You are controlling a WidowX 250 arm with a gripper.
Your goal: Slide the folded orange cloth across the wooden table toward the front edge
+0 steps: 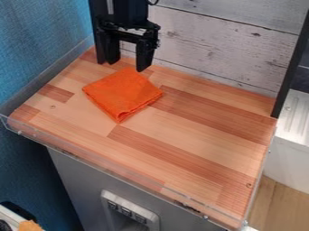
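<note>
Orange cloth [122, 94] lies on your bench [199, 131], near the blue wall. Your hand [122, 66] is spread wide by it, holding nothing. Folding looks done, but no grab yet.

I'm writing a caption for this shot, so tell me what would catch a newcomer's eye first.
The bright orange folded cloth stands out first, lying on the upper left part of the wood-patterned tabletop. Next comes the black two-finger gripper, hanging down at the cloth's far edge with its fingers apart, before the whitewashed plank backboard.
</note>
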